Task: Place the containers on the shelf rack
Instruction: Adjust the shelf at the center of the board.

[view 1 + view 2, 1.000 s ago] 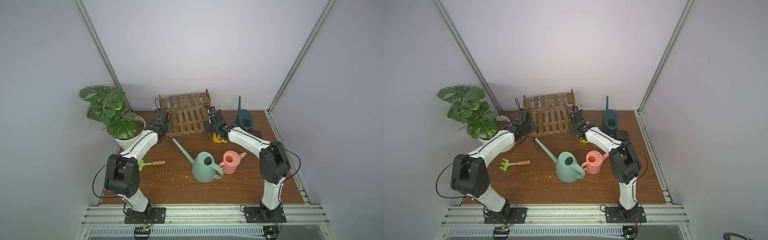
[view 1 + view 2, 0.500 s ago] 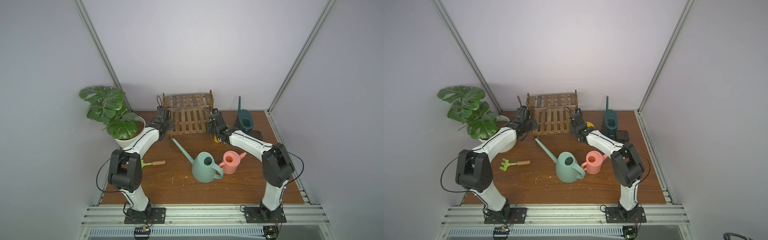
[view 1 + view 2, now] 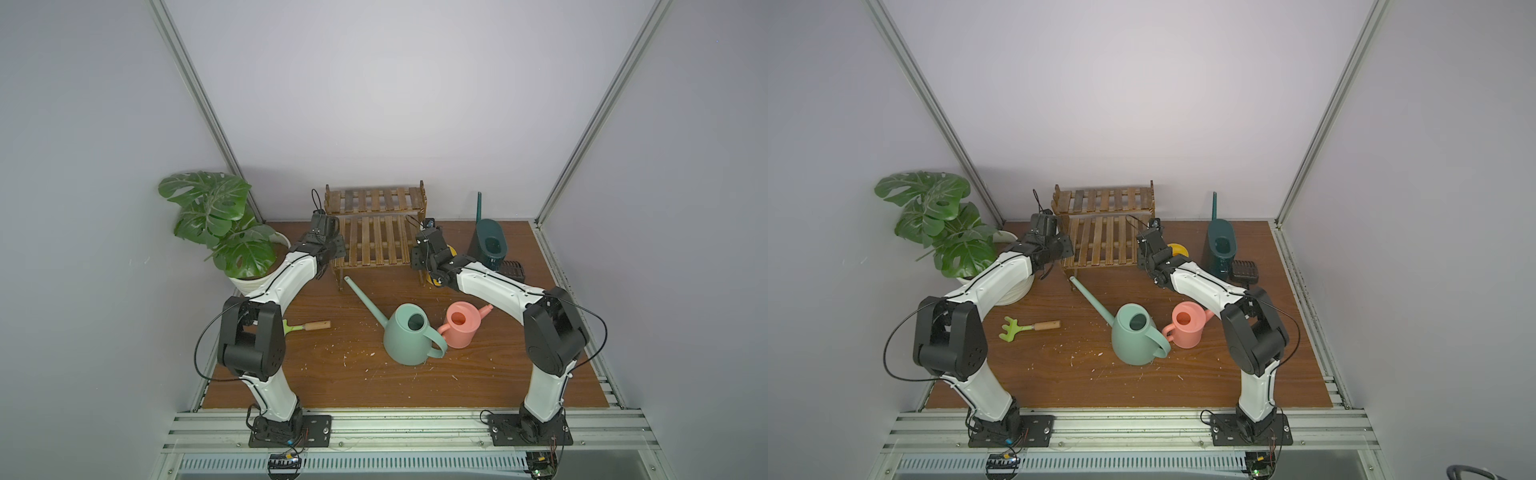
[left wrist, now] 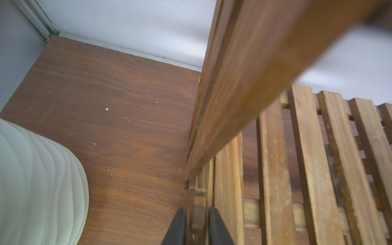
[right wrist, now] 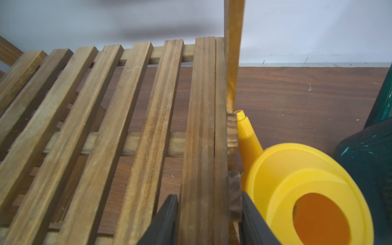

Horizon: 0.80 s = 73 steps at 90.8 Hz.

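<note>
The shelf rack (image 3: 376, 241) stands at the middle of the worktop's (image 3: 332, 374) back edge. Its 2 tiers are bare, and none of the 4 cans is on it. The right pincer (image 5: 209, 197) is clamped across the rack's right-end slats and side piece. The left pincer (image 4: 197, 210) is narrow, its jaws flanking the thin left side piece; whether they pinch it I cannot tell.

The yellow can (image 5: 307, 191) sits just beside the rack's right end, and the dark-teal can (image 3: 490, 247) stands near the back right corner. The mint-green can (image 3: 409, 340) and pink can (image 3: 459, 332) stand together mid-worktop, the mint spout reaching toward the rack's front left leg.

The cans look like hollow, stiff, smooth plastic: light, apt to slip, and liable to swing on their long spouts. The loop handle or the rim seems the sensible hold. The rack looks light on its thin legs and could skid or tip.

The worktop is wood-grain, speckled with pale crumbs. A potted plant (image 3: 216, 224) fills the back left corner, and a small rake (image 3: 1030, 327) lies near the left edge. Plain grey walls (image 3: 415, 104) and metal posts (image 3: 203, 104) close in on 3 sides.
</note>
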Tool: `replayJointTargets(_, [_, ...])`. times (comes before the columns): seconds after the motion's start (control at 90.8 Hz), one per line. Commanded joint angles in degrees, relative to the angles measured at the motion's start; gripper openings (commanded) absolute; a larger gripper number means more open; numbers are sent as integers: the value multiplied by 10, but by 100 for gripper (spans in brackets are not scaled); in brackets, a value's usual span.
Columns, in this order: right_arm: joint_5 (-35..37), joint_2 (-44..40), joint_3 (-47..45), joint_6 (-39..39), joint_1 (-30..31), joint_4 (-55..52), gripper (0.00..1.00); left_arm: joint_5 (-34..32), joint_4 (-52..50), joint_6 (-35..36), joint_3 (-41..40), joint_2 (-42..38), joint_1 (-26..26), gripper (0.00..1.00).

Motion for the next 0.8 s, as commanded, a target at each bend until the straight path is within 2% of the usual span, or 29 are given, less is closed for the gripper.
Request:
replayJointTargets(0.0, [-84,-27,-1,-5,32,8,46,21,-2,6,10,12,3,29])
replayJointTargets(0.407, [-77,-92,-23,-7,31,14,60,4,-4,19,10,-31,2,52])
replayJointTargets(0.66, [-83,-170,-82,-44,31,26,74,-1,-3,21,-8,-44,2,57])
replayJointTargets(0.793, [-144,-236,-136,-112,32,16,84,-1,-3,17,-22,-47,2,57])
